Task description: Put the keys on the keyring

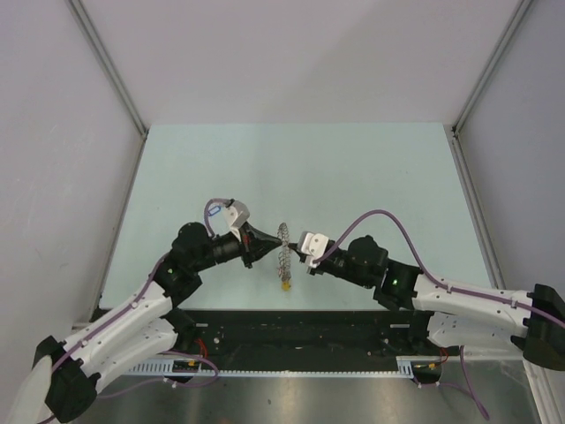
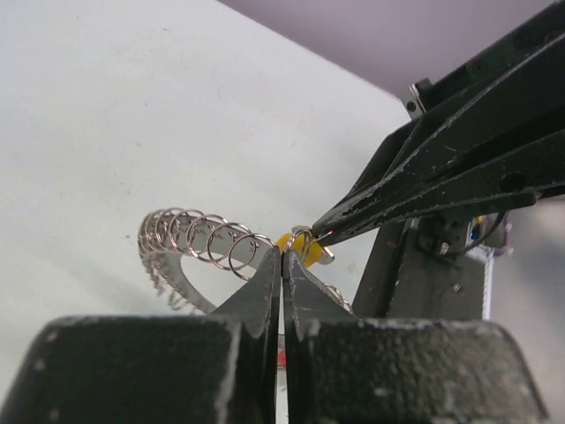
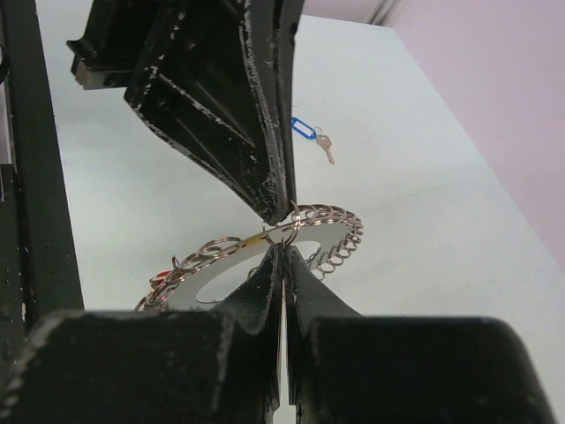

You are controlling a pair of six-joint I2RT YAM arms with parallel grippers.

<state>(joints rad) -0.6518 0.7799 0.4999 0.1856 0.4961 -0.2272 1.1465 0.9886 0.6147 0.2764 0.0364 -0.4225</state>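
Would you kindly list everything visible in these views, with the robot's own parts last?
table: one, pale greenish white, under everything.
enclosure walls: three, white, around the table.
keyring: one, silver-grey, fringed with small wire rings, held clear of the table.
yellow tag: one, yellow, hanging at the keyring's rim.
blue-tagged key: one, blue tag with silver key, lying loose on the table.
left gripper: one, black, shut on the keyring's rim.
right gripper: one, black, shut at the same spot.
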